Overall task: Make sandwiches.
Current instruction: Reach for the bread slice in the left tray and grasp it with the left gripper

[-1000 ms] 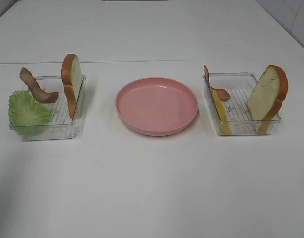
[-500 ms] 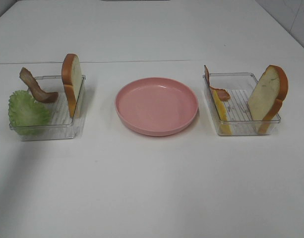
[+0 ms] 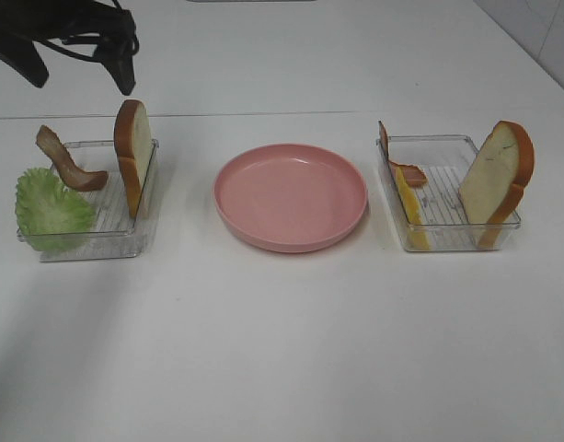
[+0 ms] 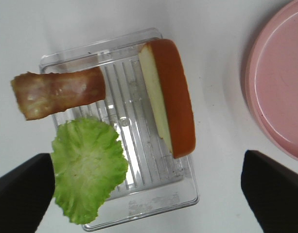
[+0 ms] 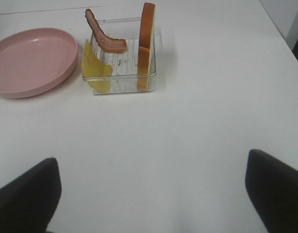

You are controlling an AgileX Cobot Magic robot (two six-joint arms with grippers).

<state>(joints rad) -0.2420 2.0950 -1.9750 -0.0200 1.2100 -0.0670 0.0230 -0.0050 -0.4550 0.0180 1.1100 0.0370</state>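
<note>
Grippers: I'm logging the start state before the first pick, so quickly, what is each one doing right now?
Left gripper: open, empty, above the clear plastic tray with the green lettuce leaf.
Right gripper: open, empty.

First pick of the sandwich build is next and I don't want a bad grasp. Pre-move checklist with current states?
1. Pink plate bare, free for the first slice: ok.
2. Left tool open, fingers wide apart, with the left tray below its wrist camera: ok.
3. Left bread slice upright on edge against the tray wall nearest the plate: ok.
4. Lettuce and bacon apart from that slice: ok.
5. Right tool open, short of the right tray: ok.
6. Left tool's height above the slice: cannot tell.
</note>
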